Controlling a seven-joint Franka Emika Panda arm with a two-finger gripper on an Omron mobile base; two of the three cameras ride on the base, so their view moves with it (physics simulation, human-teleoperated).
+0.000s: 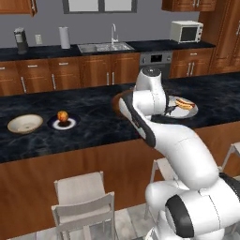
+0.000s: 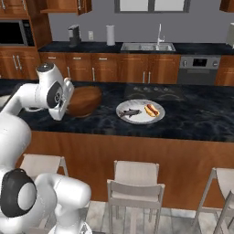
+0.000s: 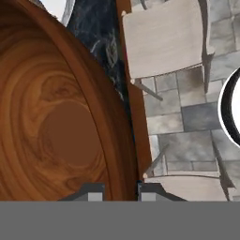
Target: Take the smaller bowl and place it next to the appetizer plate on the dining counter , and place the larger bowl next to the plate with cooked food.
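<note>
Wooden bowl (image 2: 83, 101) sits on the black marble counter (image 2: 192, 119), just left of the plate of cooked food (image 2: 140, 111) as seen from the right base view; a small gap remains between the two. Whether the bowl's base is fully down on the counter cannot be told from these angles.

End effector (image 3: 121, 191): fingers narrow, one tip inside the bowl wall and one outside, so it is pinched on the rim of the wooden bowl on the side toward the stools (image 3: 164, 37). Wood grain of the inner basin shows plainly in the hand view.

Cream bowl (image 1: 25, 123) rests on the counter just beside the small plate with the orange ball (image 1: 62, 123), well apart from the arm.

Handling judgement: wooden bowl is thick-walled and rigid, likely the heavier of the two, and not fragile. A rim pinch holds it off-centre, so it will tend to swing or tip about the fingers; the smooth finish may let it slip. Best hold is where the wall is thickest, fingers straddling the rim squarely. Release should be gentle and low to avoid nudging the plate.
</note>
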